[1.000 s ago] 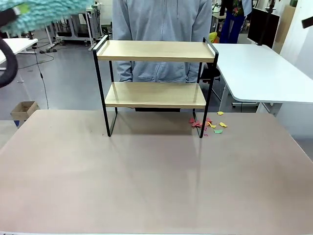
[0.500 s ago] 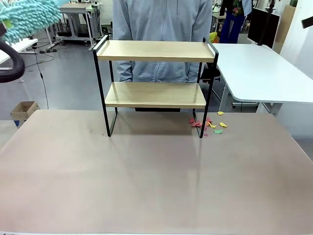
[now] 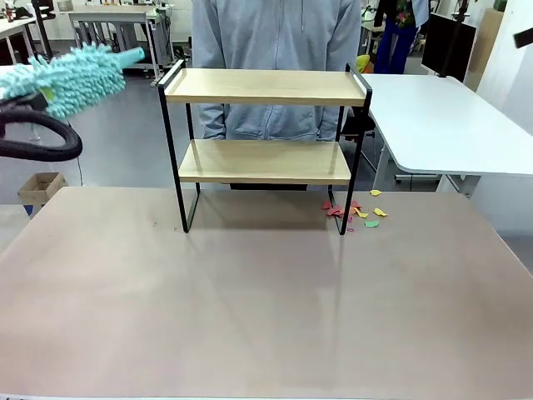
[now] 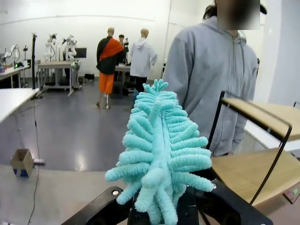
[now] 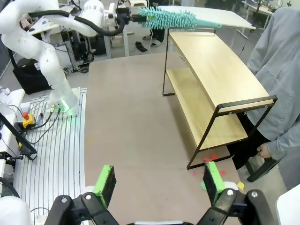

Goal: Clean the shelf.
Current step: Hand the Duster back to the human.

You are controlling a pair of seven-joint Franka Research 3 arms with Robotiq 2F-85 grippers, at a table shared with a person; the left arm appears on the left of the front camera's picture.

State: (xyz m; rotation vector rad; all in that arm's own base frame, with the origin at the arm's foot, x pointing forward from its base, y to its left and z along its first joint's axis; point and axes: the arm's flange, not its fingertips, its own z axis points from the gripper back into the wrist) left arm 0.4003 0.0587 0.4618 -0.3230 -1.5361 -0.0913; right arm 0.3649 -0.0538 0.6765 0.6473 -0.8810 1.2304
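The shelf (image 3: 265, 87) stands at the far middle of the brown table (image 3: 250, 317), its two wooden boards bare. A fluffy turquoise duster (image 3: 71, 79) hangs in the air to the left of the shelf's top board, its tip pointing toward it and a little apart from it. In the left wrist view my left gripper (image 4: 164, 212) is shut on the duster (image 4: 159, 145) at its base, with the shelf (image 4: 255, 115) to the right. My right gripper (image 5: 159, 180) is open and holds nothing, high above the table looking down at the shelf (image 5: 215, 75) and the duster (image 5: 171, 18).
Small coloured paper scraps (image 3: 356, 211) lie on the table by the shelf's right leg. A person in a grey hoodie (image 3: 275, 50) stands just behind the shelf. A white table (image 3: 441, 117) is at the right, a cardboard box (image 3: 40, 187) on the floor at the left.
The duster has come down and to the right from the top left corner toward the shelf's left end. The right gripper stays open.
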